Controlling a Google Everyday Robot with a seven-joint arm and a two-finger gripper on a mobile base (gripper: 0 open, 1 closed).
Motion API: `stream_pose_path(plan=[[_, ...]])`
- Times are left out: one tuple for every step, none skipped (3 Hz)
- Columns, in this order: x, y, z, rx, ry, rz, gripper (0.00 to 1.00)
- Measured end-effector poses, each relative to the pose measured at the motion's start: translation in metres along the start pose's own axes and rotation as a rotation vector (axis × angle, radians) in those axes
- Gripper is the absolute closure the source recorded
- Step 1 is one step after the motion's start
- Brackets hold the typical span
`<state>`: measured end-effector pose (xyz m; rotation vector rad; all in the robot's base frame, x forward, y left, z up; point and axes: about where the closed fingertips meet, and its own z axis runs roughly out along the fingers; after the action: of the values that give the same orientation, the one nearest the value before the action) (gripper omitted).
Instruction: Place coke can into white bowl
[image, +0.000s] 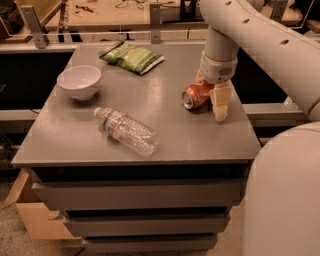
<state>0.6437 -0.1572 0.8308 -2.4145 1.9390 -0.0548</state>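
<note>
While claw (210, 99) sits at coke can (195, 96) on grey table (172, 127) | grip: cannot tell | workbench (125, 14) behind

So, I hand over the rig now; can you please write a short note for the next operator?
Gripper: down at the coke can, on the right side of the grey table; a grasp cannot be confirmed.
Coke can: lying on its side on the table, not lifted.
White bowl: upright at the far left, nothing inside.
Done: the approach to the can.
Left: grasp, lift, carry left, place the can into the bowl.
</note>
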Motion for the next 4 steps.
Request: stream_pose_path(plan=[[-0.001,0.004,0.000,-0.003,-0.024,0.008,0.41],[-0.004,0.001,-0.016,0.024,-0.067,0.011,0.64],[-0.011,-0.003,-0.054,0.087,-0.115,0.009,0.87],[-0.022,-0.012,-0.098,0.193,-0.194,0.038,1.00]])
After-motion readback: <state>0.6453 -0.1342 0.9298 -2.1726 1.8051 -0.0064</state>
